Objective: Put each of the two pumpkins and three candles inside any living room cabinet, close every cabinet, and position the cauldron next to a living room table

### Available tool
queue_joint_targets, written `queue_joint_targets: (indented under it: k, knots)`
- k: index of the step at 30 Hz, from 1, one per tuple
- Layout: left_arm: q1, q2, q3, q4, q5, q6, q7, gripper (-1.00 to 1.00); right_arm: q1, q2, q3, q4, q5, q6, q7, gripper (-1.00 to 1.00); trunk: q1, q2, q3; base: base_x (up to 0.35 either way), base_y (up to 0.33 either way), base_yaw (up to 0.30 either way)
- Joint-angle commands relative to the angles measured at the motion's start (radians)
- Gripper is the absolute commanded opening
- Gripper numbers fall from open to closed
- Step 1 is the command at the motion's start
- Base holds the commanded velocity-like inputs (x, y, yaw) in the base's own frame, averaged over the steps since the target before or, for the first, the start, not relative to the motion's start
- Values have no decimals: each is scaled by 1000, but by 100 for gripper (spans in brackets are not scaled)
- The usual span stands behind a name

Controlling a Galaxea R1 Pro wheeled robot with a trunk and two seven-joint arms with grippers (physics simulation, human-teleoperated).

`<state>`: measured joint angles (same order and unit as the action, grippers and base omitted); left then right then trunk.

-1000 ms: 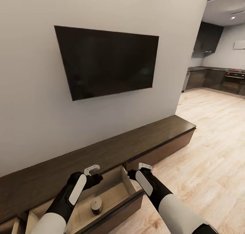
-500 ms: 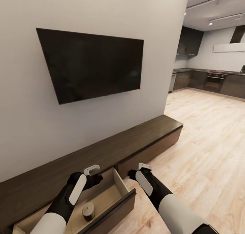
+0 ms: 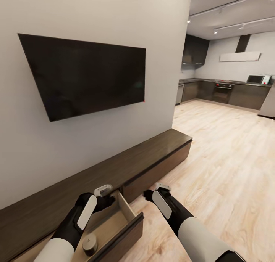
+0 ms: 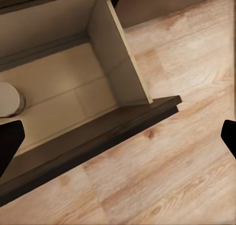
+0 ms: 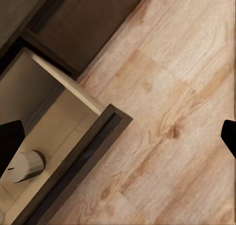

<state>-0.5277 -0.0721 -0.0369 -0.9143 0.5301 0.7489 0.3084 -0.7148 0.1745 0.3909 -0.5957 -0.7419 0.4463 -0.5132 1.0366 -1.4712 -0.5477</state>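
Presently both hands, the left hand [image 3: 103, 190] and right hand [image 3: 162, 187], are held wide apart and empty above the cabinet [image 3: 152, 155]. One candle [image 3: 89, 243] stands in its open pale drawer [image 3: 123, 208]. Being squat, smooth wax (likely light, slightly slippery), it would best be gripped across its round sides.

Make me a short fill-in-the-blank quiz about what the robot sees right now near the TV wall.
1. The candle stands inside a drawer that is pulled ____.
2. The black screen hangs on the ____ above the cabinet.
3. The floor is made of light ____ planks.
4. The left gripper and right gripper each hold ____.

Missing words: open; wall; wood; nothing
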Motion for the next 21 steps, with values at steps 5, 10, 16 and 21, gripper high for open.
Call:
queue_joint_targets:
  k: [5, 10, 16, 21]
  knots:
    - [0, 0, -1, 0, 0, -1, 0, 100, 0, 0, -1, 0, 0, 0, 0, 100, 0, 0, 6, 0, 0, -207]
    - [0, 0, 0, 0, 1, -3, 0, 100, 0, 0, -2, 1, 0, 0, 0, 100, 0, 0, 12, 0, 0, -207]
    - [0, 1, 0, 0, 2, -5, -1, 100, 0, 0, -2, 1, -1, 0, 0, 100, 0, 0, 19, 0, 0, -207]
    - [0, 1, 0, 0, 2, -5, -1, 100, 0, 0, -30, 2, -1, 0, 1, 100, 0, 0, 25, 0, 0, -207]
